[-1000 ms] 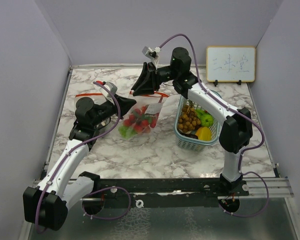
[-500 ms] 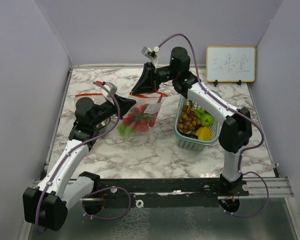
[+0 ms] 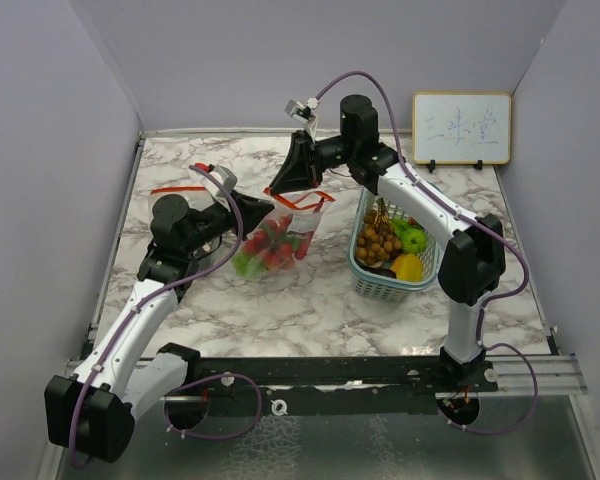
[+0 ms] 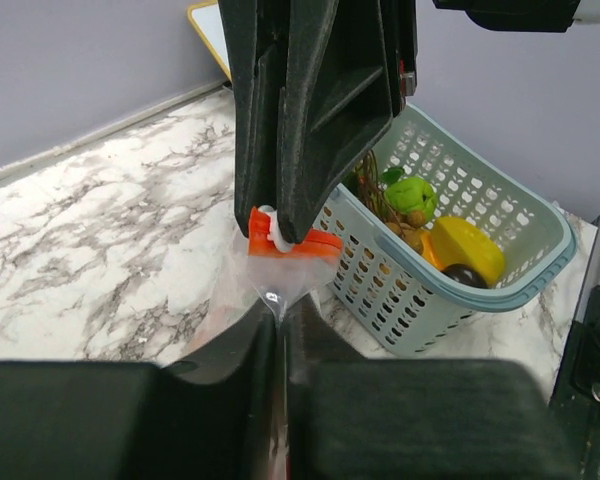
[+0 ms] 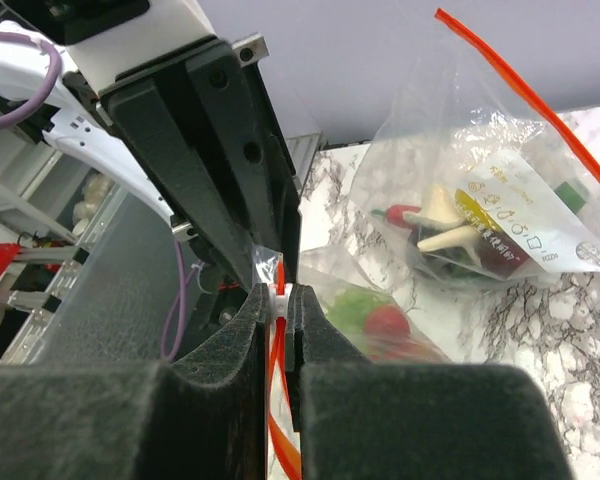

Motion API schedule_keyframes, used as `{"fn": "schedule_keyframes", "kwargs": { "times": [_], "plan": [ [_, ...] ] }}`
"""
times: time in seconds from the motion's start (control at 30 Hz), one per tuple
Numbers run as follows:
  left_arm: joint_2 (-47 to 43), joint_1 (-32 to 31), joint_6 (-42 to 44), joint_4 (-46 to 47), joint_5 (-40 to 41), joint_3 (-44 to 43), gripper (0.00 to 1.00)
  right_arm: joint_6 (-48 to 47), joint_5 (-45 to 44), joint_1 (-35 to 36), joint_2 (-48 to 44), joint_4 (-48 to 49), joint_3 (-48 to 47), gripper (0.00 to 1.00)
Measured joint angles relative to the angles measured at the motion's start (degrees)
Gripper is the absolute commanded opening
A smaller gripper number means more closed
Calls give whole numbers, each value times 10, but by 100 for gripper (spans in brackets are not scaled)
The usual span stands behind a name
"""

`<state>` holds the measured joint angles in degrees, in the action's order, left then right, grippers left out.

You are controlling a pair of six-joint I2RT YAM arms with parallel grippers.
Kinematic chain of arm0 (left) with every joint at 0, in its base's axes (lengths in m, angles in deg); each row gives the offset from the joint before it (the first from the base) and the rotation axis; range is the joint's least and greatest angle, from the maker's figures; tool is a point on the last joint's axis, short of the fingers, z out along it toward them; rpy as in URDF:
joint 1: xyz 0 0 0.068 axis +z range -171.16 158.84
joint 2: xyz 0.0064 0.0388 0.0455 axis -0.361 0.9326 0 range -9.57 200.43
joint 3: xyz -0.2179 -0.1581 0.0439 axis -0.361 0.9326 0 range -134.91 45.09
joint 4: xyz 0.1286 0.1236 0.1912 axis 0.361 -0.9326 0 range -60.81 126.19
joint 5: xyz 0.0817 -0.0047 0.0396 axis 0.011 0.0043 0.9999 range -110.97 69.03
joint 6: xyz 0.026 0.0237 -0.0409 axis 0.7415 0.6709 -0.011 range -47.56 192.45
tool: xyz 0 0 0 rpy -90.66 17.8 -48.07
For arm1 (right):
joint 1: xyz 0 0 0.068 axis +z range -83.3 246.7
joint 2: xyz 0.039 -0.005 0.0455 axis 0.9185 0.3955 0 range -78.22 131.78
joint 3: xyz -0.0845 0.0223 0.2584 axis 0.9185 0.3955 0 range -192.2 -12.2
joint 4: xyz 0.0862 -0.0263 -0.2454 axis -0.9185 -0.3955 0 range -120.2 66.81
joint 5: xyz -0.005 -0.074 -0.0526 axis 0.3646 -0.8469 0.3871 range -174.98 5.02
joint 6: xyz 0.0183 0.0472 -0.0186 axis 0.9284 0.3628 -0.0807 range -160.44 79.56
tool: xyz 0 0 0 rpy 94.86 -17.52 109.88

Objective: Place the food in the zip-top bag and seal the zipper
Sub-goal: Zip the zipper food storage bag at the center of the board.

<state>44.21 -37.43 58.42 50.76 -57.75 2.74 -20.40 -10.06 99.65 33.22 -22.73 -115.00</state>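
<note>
The marbled worktop (image 3: 310, 300) carries 2 clear bags: the zip-top bag (image 3: 280, 240) at the middle and a second bag (image 5: 480, 200) at far left. 1 teal mesh basket (image 3: 380, 288) sits right of the middle; a whiteboard (image 3: 461, 128) stands far right.

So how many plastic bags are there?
2. One zip-top bag, with red and green food inside, is held between the left gripper and right gripper. A second bag lies on the table by the left arm.
</note>
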Motion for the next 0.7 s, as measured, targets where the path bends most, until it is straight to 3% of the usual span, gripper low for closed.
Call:
{"fn": "schedule_keyframes", "kwargs": {
  "times": [0.17,0.4,0.7],
  "plan": [
    [13,0,-3,22,2,-14,37,-9,0,-6,0,-12,2,2],
    [14,-3,-5,49,1,-20,30,-3,3,-10,0,-19,0,2],
    [18,-4,3,73,-33,0,38,8,20,-10,0,-19,-4,2]
  ]
}}
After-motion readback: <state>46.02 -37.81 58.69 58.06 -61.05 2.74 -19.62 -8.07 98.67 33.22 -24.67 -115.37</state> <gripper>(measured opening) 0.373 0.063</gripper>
